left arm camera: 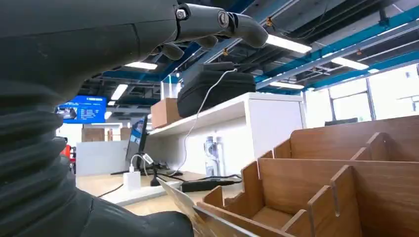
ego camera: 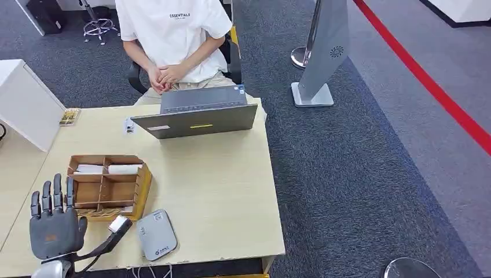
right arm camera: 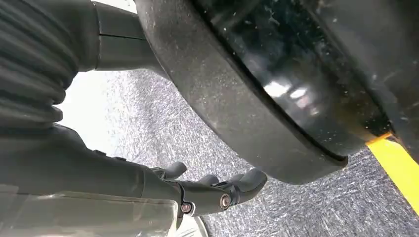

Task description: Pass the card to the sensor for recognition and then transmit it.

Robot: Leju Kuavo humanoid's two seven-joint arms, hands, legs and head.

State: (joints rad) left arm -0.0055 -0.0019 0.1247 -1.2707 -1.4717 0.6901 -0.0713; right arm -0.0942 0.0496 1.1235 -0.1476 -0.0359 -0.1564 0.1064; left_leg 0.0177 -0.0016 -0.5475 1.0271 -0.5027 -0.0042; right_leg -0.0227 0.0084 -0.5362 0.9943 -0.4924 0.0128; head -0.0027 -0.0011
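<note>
Across the grey carpet (ego camera: 359, 174), crossed by a red floor line (ego camera: 428, 81), stands a pale wooden table (ego camera: 220, 191), rectangular and smooth. Behind it a person in a white shirt (ego camera: 173, 29) sits with hands clasped, a grey laptop (ego camera: 197, 113) open in front of them. Near the table's front left sits a brown compartmented wooden box (ego camera: 110, 186), two white cards (ego camera: 107, 169) lying in its far compartments. Just beside the box rests a rounded grey card sensor (ego camera: 156, 234). The left hand (ego camera: 55, 226) hovers at the front left corner, fingers straight and spread, holding nothing, short of the box and its cards. The right hand (right arm camera: 217, 190) hangs over carpet, fingers loosely curved, nothing in them.
</note>
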